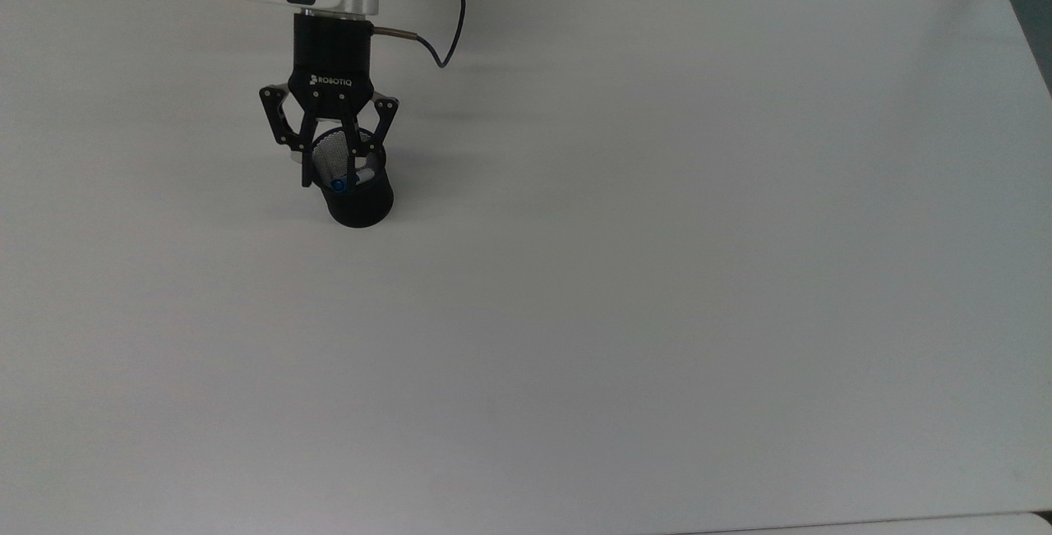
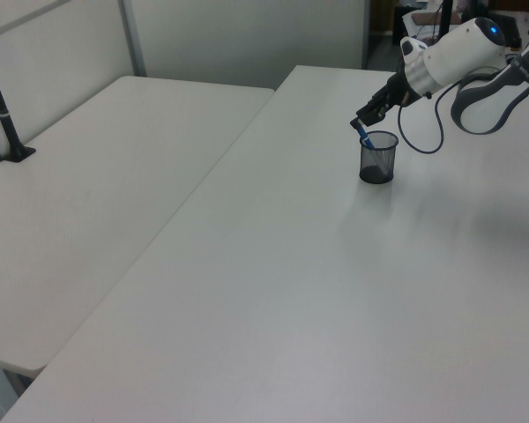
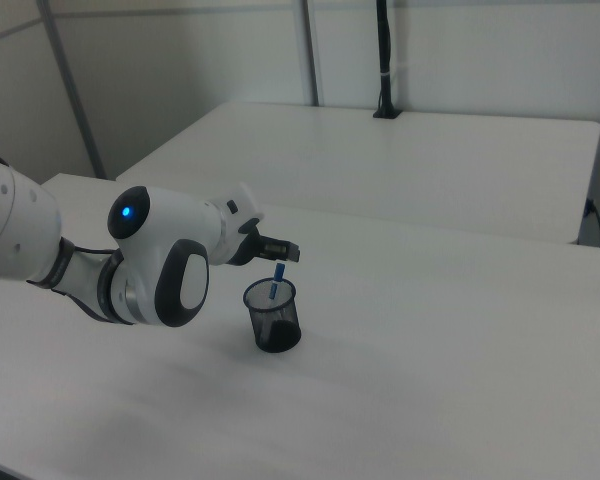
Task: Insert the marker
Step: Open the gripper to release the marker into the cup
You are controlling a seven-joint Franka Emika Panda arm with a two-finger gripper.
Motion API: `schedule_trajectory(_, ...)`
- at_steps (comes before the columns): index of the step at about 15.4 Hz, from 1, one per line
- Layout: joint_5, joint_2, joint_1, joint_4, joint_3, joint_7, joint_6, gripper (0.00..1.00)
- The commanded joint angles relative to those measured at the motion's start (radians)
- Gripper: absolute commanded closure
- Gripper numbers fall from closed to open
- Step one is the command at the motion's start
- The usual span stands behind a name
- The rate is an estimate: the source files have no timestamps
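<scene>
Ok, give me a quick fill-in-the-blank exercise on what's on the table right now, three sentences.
1. The marker stands inside the black mesh ____.
2. The end of the marker sticking above the cup rim is coloured ____.
3. The gripper has its fingers ____, spread apart from the marker.

Missing words: cup; blue; open

a black mesh cup [image 1: 358, 200] stands upright on a white desk [image 1: 625, 272], near the far edge in the top view and toward the top view's left. a second white desk [image 2: 97, 185] adjoins it along one long edge. a black post [image 2: 2, 115] is clamped at that second desk's far edge, and grey partition walls [image 3: 460, 50] rise behind.
</scene>
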Motion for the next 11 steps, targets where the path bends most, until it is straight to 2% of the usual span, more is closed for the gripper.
schedule_trajectory(1,-0.02,-0.061,0.012,0.023,-0.004,0.076,-0.115,0.24)
schedule_trajectory(4,-0.015,-0.083,0.017,0.1,0.007,0.12,-0.288,0.19)
schedule_trajectory(6,-0.009,-0.084,0.035,0.163,0.031,0.174,-0.42,0.12)
schedule_trajectory(9,-0.001,-0.093,0.072,0.294,0.033,0.22,-0.721,0.06)
schedule_trajectory(10,0.017,-0.093,0.092,0.342,0.033,0.22,-0.823,0.0)
schedule_trajectory(11,0.044,-0.092,0.107,0.39,0.033,0.22,-0.909,0.0)
